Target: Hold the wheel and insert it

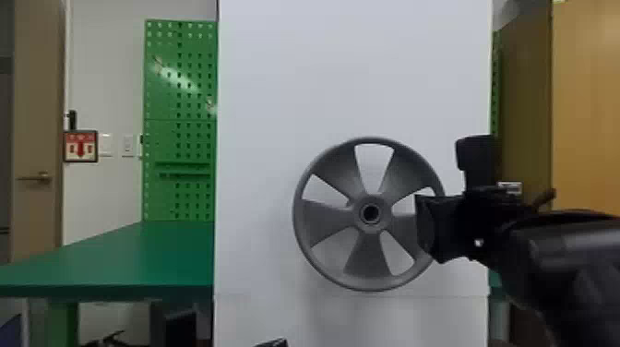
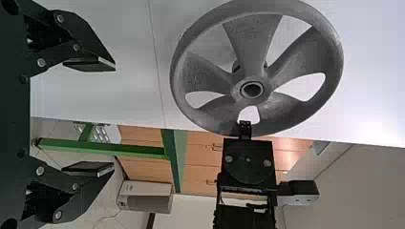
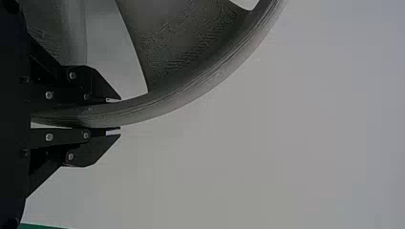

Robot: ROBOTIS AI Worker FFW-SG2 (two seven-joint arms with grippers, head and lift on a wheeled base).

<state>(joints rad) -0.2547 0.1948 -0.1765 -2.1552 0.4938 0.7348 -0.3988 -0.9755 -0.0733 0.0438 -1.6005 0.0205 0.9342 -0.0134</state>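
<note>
In the head view my right gripper [image 1: 431, 228] comes in from the right and grips the right side of the rim of the grey five-spoke wheel [image 1: 318, 221], whose hub faces the camera. The wheel stands upright in front of a white panel. In the right wrist view my right gripper [image 3: 113, 114] is closed with the wheel's rim [image 3: 162, 102] between its fingers. My left gripper [image 2: 114, 117] stands open with nothing between its fingers in the left wrist view. Whether the wheel touches anything behind it, I cannot tell.
A tall white panel [image 1: 277, 83] rises behind the wheel. To the left are a green table [image 1: 138, 258] and a green pegboard [image 1: 180, 120]. A brown cabinet [image 1: 586, 115] stands at the right. A dark piece [image 1: 274, 343] shows at the bottom edge.
</note>
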